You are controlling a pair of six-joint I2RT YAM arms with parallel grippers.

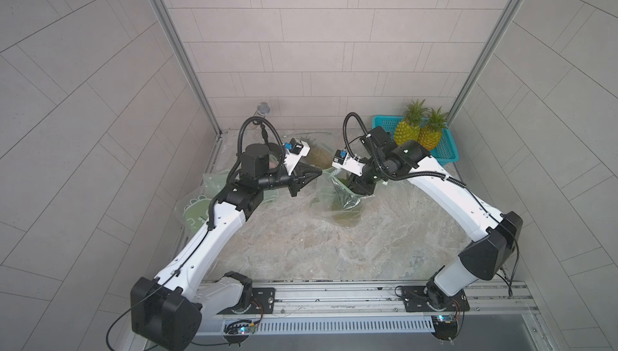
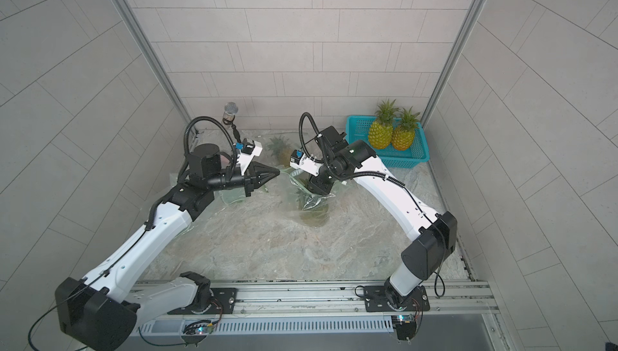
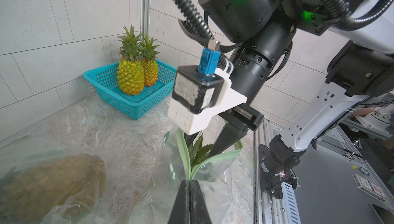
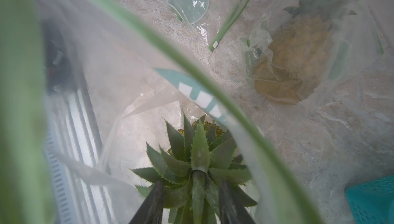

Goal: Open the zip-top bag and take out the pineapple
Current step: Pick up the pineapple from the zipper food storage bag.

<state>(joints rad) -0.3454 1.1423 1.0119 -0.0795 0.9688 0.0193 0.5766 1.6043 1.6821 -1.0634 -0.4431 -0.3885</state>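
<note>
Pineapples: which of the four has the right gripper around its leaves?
The pineapple inside the open bag; the right gripper straddles its leaves, jaws open. Two stand bare in the basket, and one lies in another bag.

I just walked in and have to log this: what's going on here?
The left gripper is shut on the zip edge of a bag, holding its mouth up. The right gripper reaches inside, jaws open on either side of the crown of the pineapple, which is not out yet. Two more pineapples stand in the basket; a second bagged pineapple lies nearby.
</note>
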